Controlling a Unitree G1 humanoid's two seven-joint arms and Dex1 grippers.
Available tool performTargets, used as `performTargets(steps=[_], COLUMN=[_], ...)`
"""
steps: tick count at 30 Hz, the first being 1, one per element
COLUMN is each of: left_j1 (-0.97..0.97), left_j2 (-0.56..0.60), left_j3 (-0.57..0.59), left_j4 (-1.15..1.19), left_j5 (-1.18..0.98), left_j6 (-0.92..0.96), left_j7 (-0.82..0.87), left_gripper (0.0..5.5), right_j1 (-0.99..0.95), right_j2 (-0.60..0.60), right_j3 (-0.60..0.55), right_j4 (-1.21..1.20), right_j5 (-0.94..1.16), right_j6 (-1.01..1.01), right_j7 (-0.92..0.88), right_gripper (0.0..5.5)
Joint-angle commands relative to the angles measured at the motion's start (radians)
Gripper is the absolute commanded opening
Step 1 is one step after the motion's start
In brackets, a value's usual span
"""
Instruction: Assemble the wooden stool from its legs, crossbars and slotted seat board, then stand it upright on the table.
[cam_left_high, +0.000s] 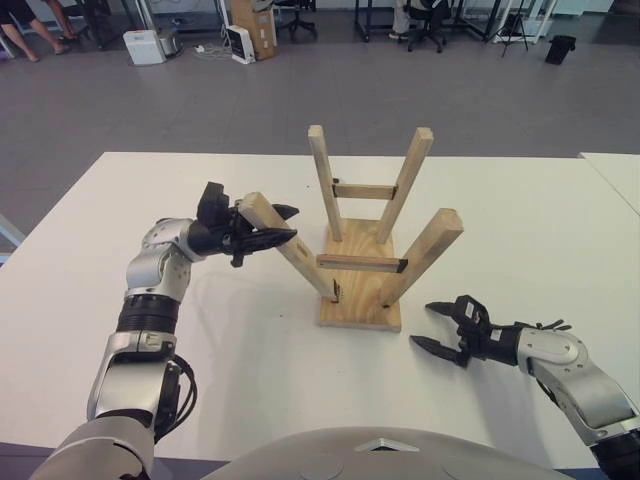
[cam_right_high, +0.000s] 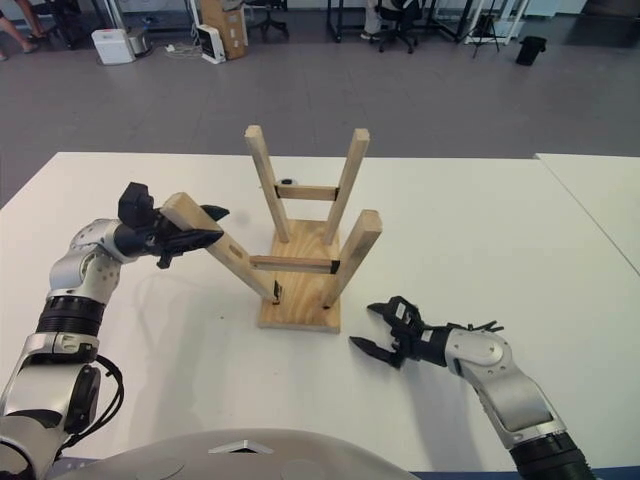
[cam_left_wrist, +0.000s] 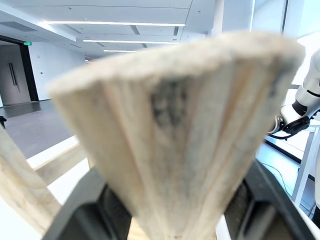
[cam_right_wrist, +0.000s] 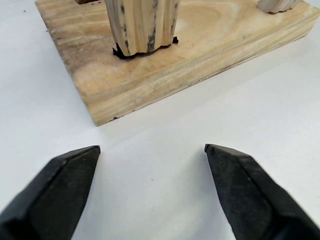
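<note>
The wooden stool stands upside down mid-table, its seat board (cam_left_high: 360, 314) flat on the white table (cam_left_high: 520, 230) and four legs pointing up. One crossbar (cam_left_high: 365, 190) joins the far legs and another crossbar (cam_left_high: 360, 264) is fixed only to the near right leg. My left gripper (cam_left_high: 275, 226) is shut on the upper end of the near left leg (cam_left_high: 300, 258), which leans left; that leg end (cam_left_wrist: 175, 125) sits between the black fingers (cam_left_wrist: 85, 210). My right gripper (cam_left_high: 422, 324) rests open on the table just right of the board's near corner, facing the seat board (cam_right_wrist: 190, 55) and a leg base (cam_right_wrist: 142, 22).
Bare tabletop lies on both sides of the stool and in front of it. A second white table (cam_left_high: 615, 170) starts at the far right. Beyond the table's far edge is open floor with chairs and boxes.
</note>
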Motion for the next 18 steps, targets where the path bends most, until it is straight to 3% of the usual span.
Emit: performTargets(steps=[1, 13, 18], left_j1=[-0.028, -0.064, -0.035], left_j2=[0.015, 0.029, 0.025], left_j3=[-0.037, -0.17, -0.21], left_j4=[0.005, -0.048, -0.096], left_j5=[0.025, 0.077, 0.15], left_j6=[-0.021, -0.038, -0.005], left_j7=[-0.008, -0.003, 0.097], left_gripper=[2.03, 2.03, 2.03], right_j1=[0.031, 0.032, 0.031], right_j2=[-0.019, 0.011, 0.026], right_j3=[0.03, 0.074, 0.101], right_j4=[0.096, 0.039, 0.07], right_j5=[-0.088, -0.09, -0.099], right_j6=[0.05, 0.061, 0.029], right_j7=[-0.03, -0.069, -0.082], right_gripper=[3.89, 3.89, 3.89])
